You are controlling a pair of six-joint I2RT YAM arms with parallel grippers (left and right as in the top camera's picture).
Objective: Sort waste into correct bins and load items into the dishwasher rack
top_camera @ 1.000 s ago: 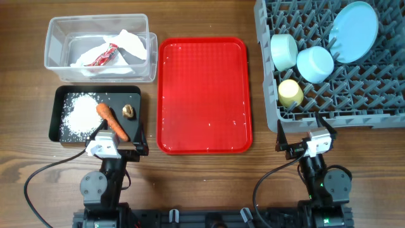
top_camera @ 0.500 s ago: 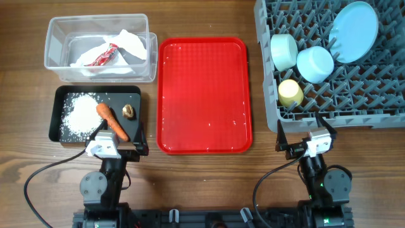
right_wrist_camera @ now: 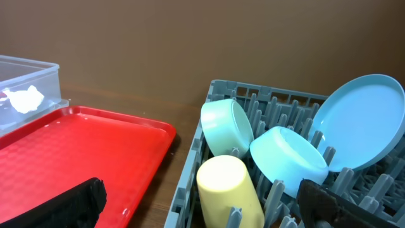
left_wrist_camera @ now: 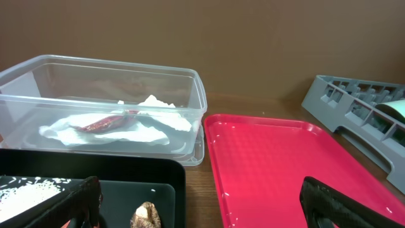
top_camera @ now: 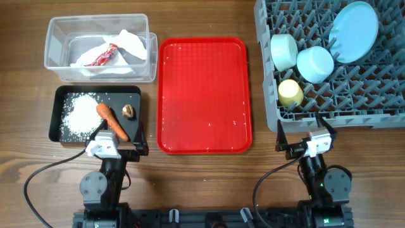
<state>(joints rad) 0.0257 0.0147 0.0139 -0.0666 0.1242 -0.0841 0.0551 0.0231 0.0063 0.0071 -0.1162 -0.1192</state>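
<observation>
In the overhead view the clear tub (top_camera: 57, 38) holds the white tissue (top_camera: 130, 44) and red wrapper (top_camera: 101, 57). In the black tray (top_camera: 60, 95) lie rice grains (top_camera: 79, 114), the carrot (top_camera: 112, 122) and a brown lump (top_camera: 128, 112). The grey rack (top_camera: 380, 88) carries the blue plate (top_camera: 353, 30), blue bowl (top_camera: 314, 64), green bowl (top_camera: 284, 50) and yellow cup (top_camera: 290, 92). My left gripper (top_camera: 119, 140) stands open at the black tray's near edge, with nothing in it. My right gripper (top_camera: 304, 136) is open and empty just in front of the rack.
A red serving tray (top_camera: 202, 95) lies between the bins and the rack, with a few white grains on it. Both arm bases sit at the table's near edge. A cable (top_camera: 38, 183) loops off to the left.
</observation>
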